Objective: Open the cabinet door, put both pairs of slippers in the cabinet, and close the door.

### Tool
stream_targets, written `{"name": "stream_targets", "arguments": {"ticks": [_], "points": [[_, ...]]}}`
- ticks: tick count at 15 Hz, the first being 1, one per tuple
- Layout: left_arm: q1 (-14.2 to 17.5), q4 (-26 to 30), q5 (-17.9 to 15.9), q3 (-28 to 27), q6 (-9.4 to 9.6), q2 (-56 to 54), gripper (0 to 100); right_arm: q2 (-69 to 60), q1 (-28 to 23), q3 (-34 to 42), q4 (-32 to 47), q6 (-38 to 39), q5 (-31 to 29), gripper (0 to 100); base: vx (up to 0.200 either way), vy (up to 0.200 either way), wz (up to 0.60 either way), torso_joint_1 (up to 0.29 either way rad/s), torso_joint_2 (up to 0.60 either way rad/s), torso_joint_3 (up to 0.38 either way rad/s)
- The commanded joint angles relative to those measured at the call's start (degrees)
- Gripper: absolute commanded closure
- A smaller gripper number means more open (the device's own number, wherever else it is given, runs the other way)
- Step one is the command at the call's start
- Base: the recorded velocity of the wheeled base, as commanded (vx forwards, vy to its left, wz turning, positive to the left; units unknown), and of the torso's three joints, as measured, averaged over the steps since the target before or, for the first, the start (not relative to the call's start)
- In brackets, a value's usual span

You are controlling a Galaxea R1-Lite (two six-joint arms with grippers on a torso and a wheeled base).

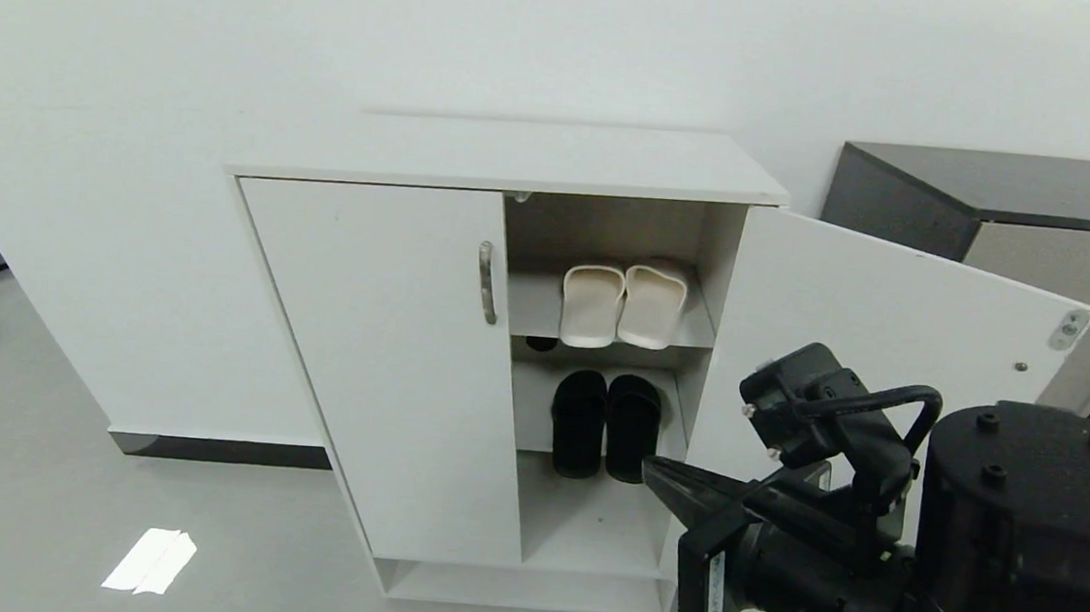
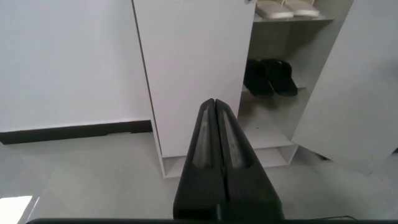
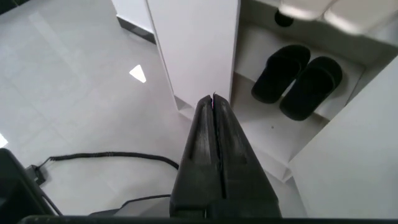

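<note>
The white cabinet (image 1: 368, 331) stands against the wall with its left door shut and its right door (image 1: 874, 332) swung wide open. A pair of white slippers (image 1: 621, 304) lies on the upper shelf, and a pair of black slippers (image 1: 604, 423) on the shelf below. My right gripper (image 1: 656, 472) is shut and empty, low in front of the open compartment beside the open door. The right wrist view has this gripper (image 3: 213, 99) above the floor, short of the black slippers (image 3: 298, 81). My left gripper (image 2: 213, 102) is shut and empty, facing the shut left door (image 2: 193, 68).
A grey cabinet with a dark top (image 1: 1020, 198) stands to the right, just behind the open door. The left door carries a metal handle (image 1: 486, 282). A black cable (image 3: 106, 157) lies on the floor. Open grey floor spreads in front and to the left.
</note>
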Motion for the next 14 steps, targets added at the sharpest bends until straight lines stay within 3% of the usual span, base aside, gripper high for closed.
{"name": "stream_targets", "arguments": {"ticks": [1,14], "points": [[-0.01,-0.01,0.00,0.00,0.02,-0.03,100,0.15,0.00,-0.02,-0.10,-0.01,-0.01,100,0.000,0.000,0.00,0.183,-0.48,-0.290],[-0.01,-0.01,0.00,0.00,0.02,-0.03,100,0.06,0.00,0.16,-0.01,-0.01,0.34,100,0.000,0.000,0.00,0.215,-0.49,-0.282]]}}
